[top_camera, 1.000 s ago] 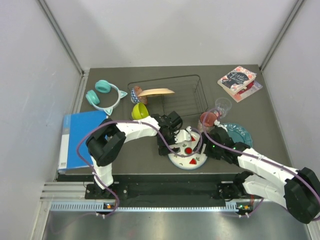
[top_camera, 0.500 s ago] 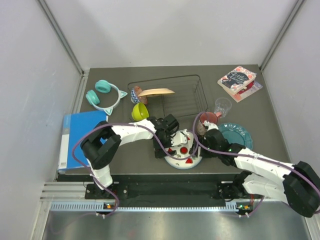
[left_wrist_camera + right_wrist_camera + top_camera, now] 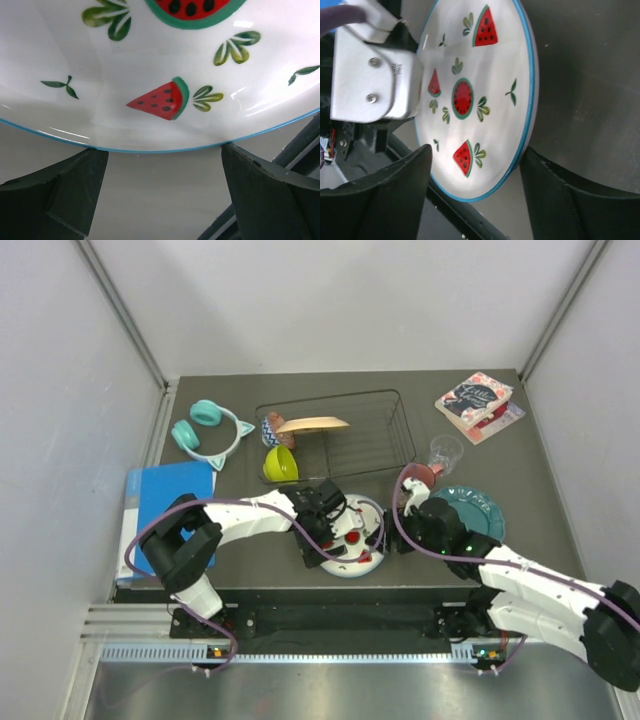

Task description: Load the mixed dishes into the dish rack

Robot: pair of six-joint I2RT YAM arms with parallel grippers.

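The white watermelon-slice plate (image 3: 352,558) stands tilted near the table's front, between both grippers. My left gripper (image 3: 338,535) is wide open, and the plate's blue rim (image 3: 160,149) runs across its fingertips. My right gripper (image 3: 388,532) is open and straddles the plate's lower edge (image 3: 485,150). Its right finger (image 3: 560,195) is against the rim. The black wire dish rack (image 3: 372,436) holds the cream plate (image 3: 312,424) and the small red-blue bowl (image 3: 270,430). The yellow-green bowl (image 3: 280,464) is in the rack too. The pink mug (image 3: 415,477) and teal plate (image 3: 478,508) sit on the table.
Teal headphones (image 3: 208,430) and a blue folder (image 3: 160,510) lie at the left. Floral books (image 3: 476,402) sit at the back right, and a clear cup (image 3: 447,451) stands beside the mug. The table's front rail runs just below the plate.
The plate and both grippers have shifted left and a little toward the front edge. The right fingers have narrowed around the plate. The left fingers stayed wide open.
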